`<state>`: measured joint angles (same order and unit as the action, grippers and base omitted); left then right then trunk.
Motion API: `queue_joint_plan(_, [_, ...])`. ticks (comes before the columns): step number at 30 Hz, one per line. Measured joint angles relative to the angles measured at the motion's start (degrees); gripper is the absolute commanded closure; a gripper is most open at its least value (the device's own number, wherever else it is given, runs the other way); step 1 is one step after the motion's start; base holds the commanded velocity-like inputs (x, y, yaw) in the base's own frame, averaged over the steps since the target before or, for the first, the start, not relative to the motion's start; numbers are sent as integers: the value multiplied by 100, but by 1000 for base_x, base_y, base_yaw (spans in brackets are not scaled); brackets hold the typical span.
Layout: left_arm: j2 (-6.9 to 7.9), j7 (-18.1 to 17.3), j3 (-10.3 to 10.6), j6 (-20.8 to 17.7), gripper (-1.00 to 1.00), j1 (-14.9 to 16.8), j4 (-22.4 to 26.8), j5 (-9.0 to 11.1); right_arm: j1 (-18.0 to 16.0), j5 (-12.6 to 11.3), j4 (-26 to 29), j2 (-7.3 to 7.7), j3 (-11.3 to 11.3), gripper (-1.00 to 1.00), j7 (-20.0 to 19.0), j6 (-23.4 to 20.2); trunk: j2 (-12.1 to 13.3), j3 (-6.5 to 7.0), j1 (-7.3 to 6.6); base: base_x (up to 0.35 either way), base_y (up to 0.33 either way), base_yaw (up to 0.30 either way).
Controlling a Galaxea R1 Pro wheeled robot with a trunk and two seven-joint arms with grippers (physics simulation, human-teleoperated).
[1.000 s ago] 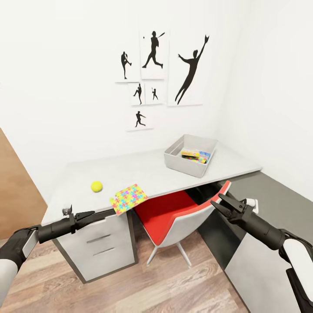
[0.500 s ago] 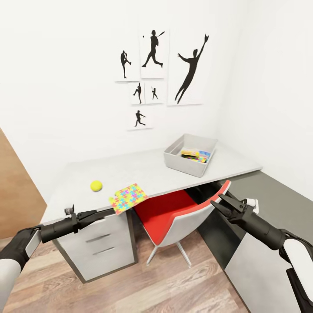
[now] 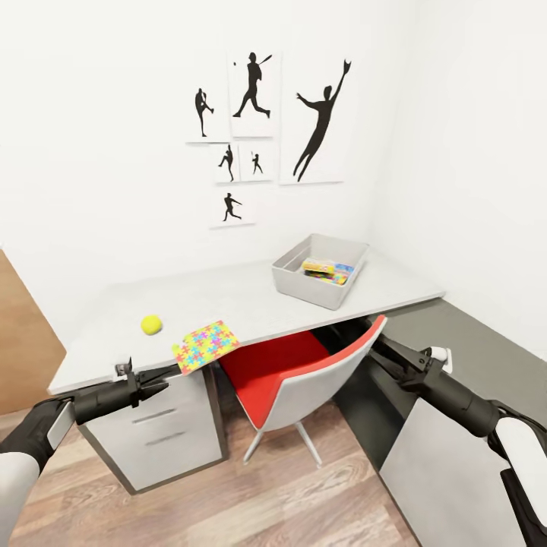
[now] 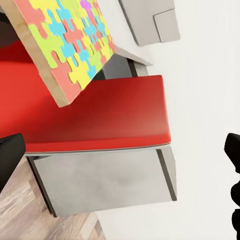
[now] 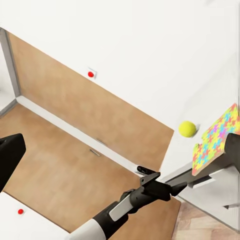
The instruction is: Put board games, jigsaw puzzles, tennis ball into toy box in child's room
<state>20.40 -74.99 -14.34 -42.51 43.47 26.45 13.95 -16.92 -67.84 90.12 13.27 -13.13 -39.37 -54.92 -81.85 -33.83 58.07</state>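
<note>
— So, from the head camera, where do the toys lie?
— On the table [image 3: 251, 300]. The tennis ball [image 3: 151, 324] sits near the front left part of the top, and just beside it one jigsaw puzzle [image 3: 206, 346] lies at the front edge, one corner hanging over. The toy box [image 3: 319, 270] stands toward the far right end, with a colourful flat box [image 3: 328, 270] inside it.
— And the arms?
— The left gripper [image 3: 163, 377] is held low in front of the drawers [image 3: 156, 437], its fingers parted and empty, close to the puzzle's overhanging corner but not touching it. The right gripper [image 3: 386, 350] hangs beside the back of the red chair [image 3: 292, 380], its fingers spread and holding nothing.
— What does the left wrist camera give?
— The puzzle [image 4: 67, 45] seen close, its wooden edge plain, with the red chair seat [image 4: 100, 117] and the chair's grey shell behind it. A dark fingertip shows at the frame's edge; the fingers' state cannot be told from this view.
— And the right wrist camera?
— It looks across at the left arm: the left gripper [image 5: 167, 186] with fingers apart, short of the puzzle [image 5: 216, 137]. The ball [image 5: 187, 129] rests on the tabletop beside that panel. Behind are a brown wooden door [image 5: 75, 115] and a small red wall dot [image 5: 90, 74].
</note>
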Motion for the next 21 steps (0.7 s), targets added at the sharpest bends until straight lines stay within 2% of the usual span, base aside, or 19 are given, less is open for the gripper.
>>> queue_joint_plan(21, [-1, -2, -1, 9, -100, 0, 1, -4, 0, -1, -23, 0, -9, -100, 8, 0, 0, 0, -1, 48, -62, 0])
